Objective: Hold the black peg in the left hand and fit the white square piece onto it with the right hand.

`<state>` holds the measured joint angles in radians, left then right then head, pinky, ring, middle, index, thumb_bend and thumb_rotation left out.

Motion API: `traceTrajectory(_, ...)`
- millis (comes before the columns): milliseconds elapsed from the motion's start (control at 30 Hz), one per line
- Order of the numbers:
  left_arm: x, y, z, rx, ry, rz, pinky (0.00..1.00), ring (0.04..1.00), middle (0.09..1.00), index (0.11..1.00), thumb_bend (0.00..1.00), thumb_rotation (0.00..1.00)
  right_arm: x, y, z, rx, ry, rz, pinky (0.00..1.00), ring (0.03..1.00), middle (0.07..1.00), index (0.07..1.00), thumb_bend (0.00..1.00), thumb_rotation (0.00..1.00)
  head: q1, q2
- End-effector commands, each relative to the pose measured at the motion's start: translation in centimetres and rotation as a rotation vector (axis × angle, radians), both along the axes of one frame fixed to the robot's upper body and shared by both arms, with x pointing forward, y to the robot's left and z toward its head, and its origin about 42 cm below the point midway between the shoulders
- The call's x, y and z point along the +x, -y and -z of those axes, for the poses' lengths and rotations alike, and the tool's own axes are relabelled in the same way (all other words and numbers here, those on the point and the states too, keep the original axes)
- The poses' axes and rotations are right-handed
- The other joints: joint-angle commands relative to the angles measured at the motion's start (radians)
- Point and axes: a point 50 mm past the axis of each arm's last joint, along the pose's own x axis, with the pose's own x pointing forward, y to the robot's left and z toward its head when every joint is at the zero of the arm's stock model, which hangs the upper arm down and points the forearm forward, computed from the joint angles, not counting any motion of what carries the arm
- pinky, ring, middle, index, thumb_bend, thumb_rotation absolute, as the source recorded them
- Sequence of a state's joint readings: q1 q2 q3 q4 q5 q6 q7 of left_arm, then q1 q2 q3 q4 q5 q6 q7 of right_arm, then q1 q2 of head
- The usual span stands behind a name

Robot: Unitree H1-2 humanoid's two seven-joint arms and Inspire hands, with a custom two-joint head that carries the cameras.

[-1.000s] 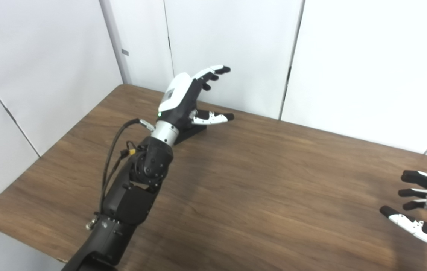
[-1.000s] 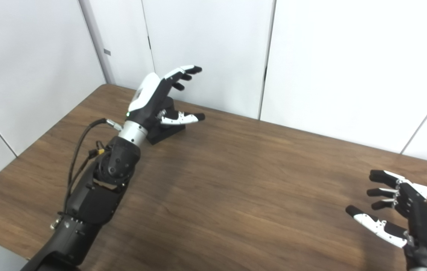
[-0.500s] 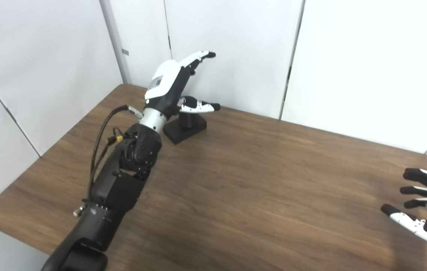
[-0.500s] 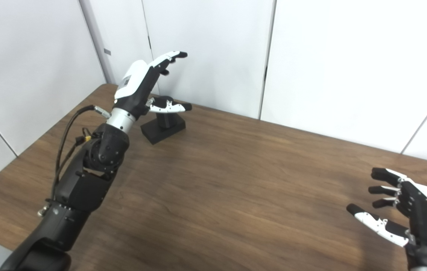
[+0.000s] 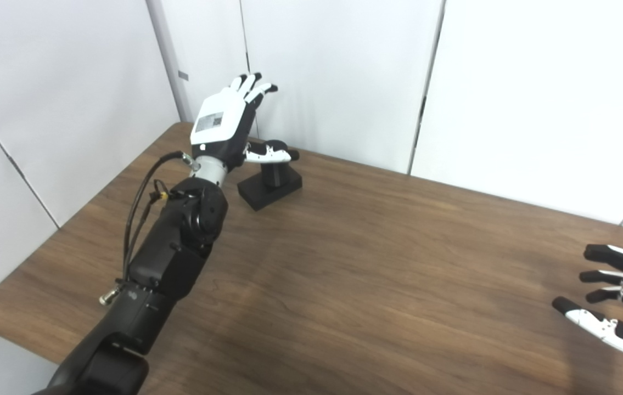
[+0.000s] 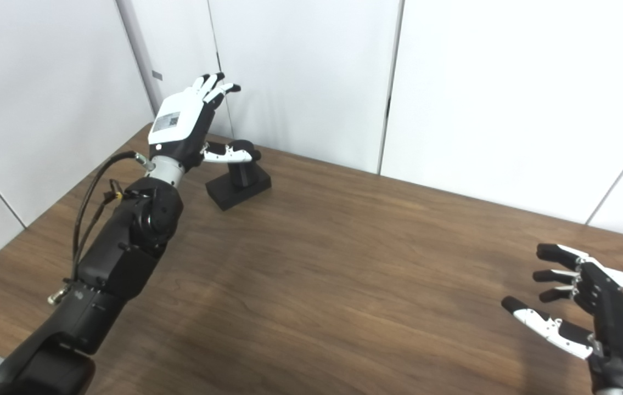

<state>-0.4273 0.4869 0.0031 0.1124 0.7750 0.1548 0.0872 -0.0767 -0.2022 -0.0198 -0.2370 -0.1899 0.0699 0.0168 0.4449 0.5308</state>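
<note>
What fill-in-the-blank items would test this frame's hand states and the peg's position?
1. The black peg stands on the wooden table near its far ____ corner.
2. The left hand is ____, gripping nothing.
3. The right hand hovers at the table's ____ side, fingers spread.
4. The peg's base is ____ in colour.

Missing words: left; open; right; black

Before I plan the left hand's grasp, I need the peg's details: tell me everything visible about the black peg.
The black peg is a short upright post on a flat rectangular base, matte black, plastic by its look. It stands on the wooden table near the far left corner, turned askew to the table edges. The open left hand hovers above, its thumb crossing the post's top; contact cannot be told.
</note>
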Motion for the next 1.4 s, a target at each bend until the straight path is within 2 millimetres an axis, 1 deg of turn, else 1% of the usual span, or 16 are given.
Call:
traceTrajectory(0,0.9,-1.1,-3.4,0.054,0.099,-0.040,0.94,1.000,0.994,0.869,1.00,0.42,0.3,-0.1,-1.7,-0.015,0.068,-0.014,0.45,0.604,0.721,0.687,0.58,0.00,-0.001,0.002)
traceTrajectory(100,1.0,-1.8,-3.1,0.078,0.067,-0.093,0.93,1.000,0.999,0.875,1.00,0.46,0.3,-0.1,-1.7,-0.017,0.068,-0.015,0.44,0.600,0.718,0.690,0.59,0.00,-0.002,0.002)
traceTrajectory(200,1.2,-2.3,-2.9,0.097,0.046,-0.132,0.89,1.000,0.995,0.872,1.00,0.48,0.3,-0.1,-1.7,-0.015,0.069,-0.019,0.45,0.605,0.719,0.690,0.58,0.00,-0.002,0.002)
traceTrajectory(300,1.3,-2.7,-2.6,0.114,0.024,-0.162,0.87,1.000,0.992,0.868,1.00,0.53,0.3,-0.2,-1.8,-0.010,0.072,-0.022,0.44,0.596,0.718,0.686,0.58,0.00,-0.001,0.002)
traceTrajectory(400,1.4,-2.9,-2.6,0.107,-0.011,-0.186,0.90,1.000,0.999,0.874,1.00,0.57,0.3,-0.2,-1.8,-0.013,0.071,-0.019,0.44,0.596,0.719,0.687,0.58,0.00,0.000,0.005)
traceTrajectory(533,1.5,-2.6,-2.7,0.113,-0.094,-0.233,0.92,1.000,1.000,0.883,1.00,0.63,0.2,-0.3,-2.0,-0.013,0.067,-0.014,0.46,0.615,0.730,0.698,0.57,0.00,-0.002,0.008)
traceTrajectory(633,1.5,-2.3,-2.6,0.119,-0.132,-0.249,0.91,1.000,1.000,0.872,1.00,0.64,0.1,-0.3,-2.2,-0.017,0.066,-0.011,0.46,0.622,0.736,0.707,0.57,0.00,-0.005,0.013)
traceTrajectory(733,1.5,-2.4,-2.2,0.136,-0.154,-0.258,0.89,1.000,1.000,0.859,1.00,0.65,0.0,-0.3,-2.4,-0.014,0.068,-0.013,0.46,0.618,0.732,0.705,0.56,0.00,-0.006,0.015)
traceTrajectory(800,1.5,-2.4,-2.0,0.136,-0.168,-0.259,0.88,1.000,1.000,0.854,1.00,0.64,0.0,-0.3,-2.5,-0.012,0.068,-0.012,0.47,0.625,0.735,0.710,0.56,0.00,-0.008,0.016)
traceTrajectory(1000,1.4,-2.3,-0.8,0.126,-0.237,-0.253,0.91,1.000,1.000,0.864,1.00,0.64,-0.2,-0.5,-2.8,-0.011,0.060,-0.005,0.46,0.619,0.732,0.704,0.56,0.00,-0.009,0.022)
traceTrajectory(1200,1.4,-2.5,1.0,0.127,-0.285,-0.256,0.92,1.000,1.000,0.851,1.00,0.64,-0.2,-0.5,-2.8,-0.008,0.061,-0.007,0.46,0.615,0.730,0.700,0.56,0.00,-0.009,0.022)
traceTrajectory(1267,1.5,-2.6,1.5,0.130,-0.299,-0.260,0.90,1.000,1.000,0.854,1.00,0.64,-0.2,-0.5,-2.8,-0.006,0.059,-0.005,0.46,0.614,0.730,0.700,0.56,0.00,-0.009,0.022)
traceTrajectory(1300,1.5,-2.7,1.6,0.131,-0.308,-0.262,0.90,1.000,1.000,0.857,1.00,0.64,-0.2,-0.4,-2.8,-0.006,0.060,-0.006,0.47,0.619,0.732,0.706,0.56,0.00,-0.006,0.028)
traceTrajectory(1367,1.5,-2.7,2.0,0.141,-0.321,-0.266,0.92,1.000,1.000,0.864,1.00,0.63,-0.3,-0.3,-2.8,-0.008,0.064,-0.008,0.48,0.625,0.740,0.710,0.56,0.00,-0.007,0.030)
